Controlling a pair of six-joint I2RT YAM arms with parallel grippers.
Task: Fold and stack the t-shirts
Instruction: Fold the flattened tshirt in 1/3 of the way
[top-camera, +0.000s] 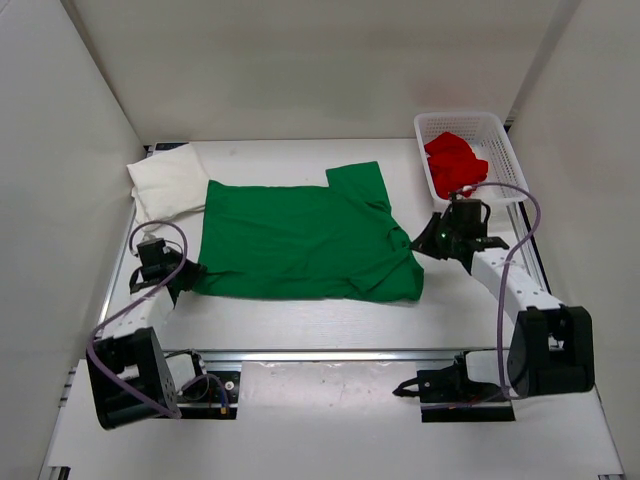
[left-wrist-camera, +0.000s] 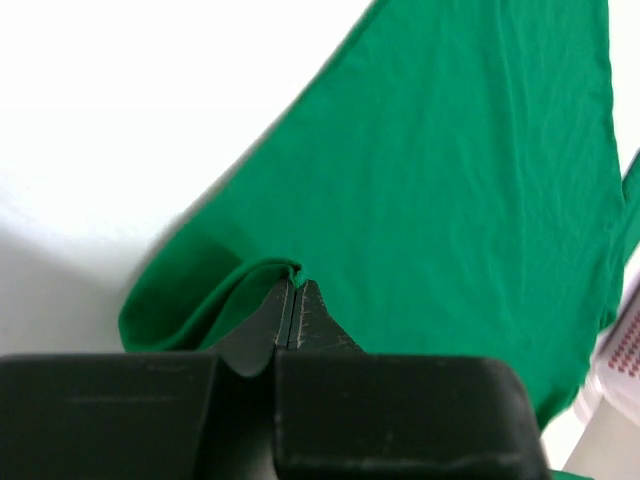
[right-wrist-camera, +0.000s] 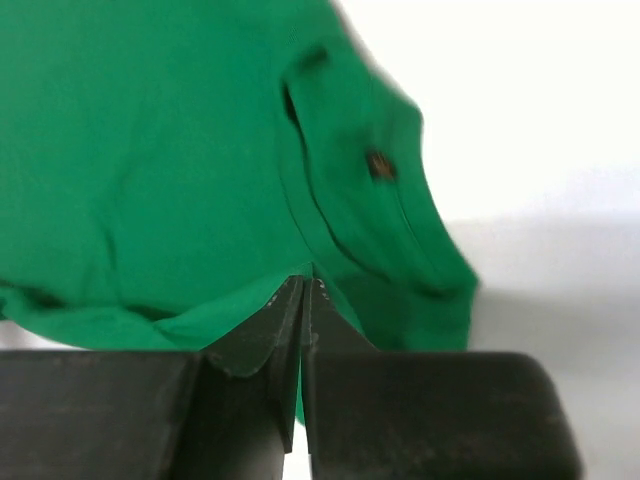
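Green t-shirt (top-camera: 300, 240) spread on white table (top-camera: 300, 322); left pincer (left-wrist-camera: 297, 290) and right pincer (right-wrist-camera: 306, 284) clamp its edges.

Three shirts: one green shirt (top-camera: 300, 240) in the middle of the frame, one white shirt (top-camera: 168, 182) at the upper left, one red shirt (top-camera: 455, 160) at the upper right. One basket (top-camera: 500, 140), upper right. Two arms, the left arm (top-camera: 140, 310) and the right arm (top-camera: 510, 285). Two hands, the left hand (top-camera: 190, 272) and the right hand (top-camera: 418, 243). One worktop (top-camera: 300, 320).
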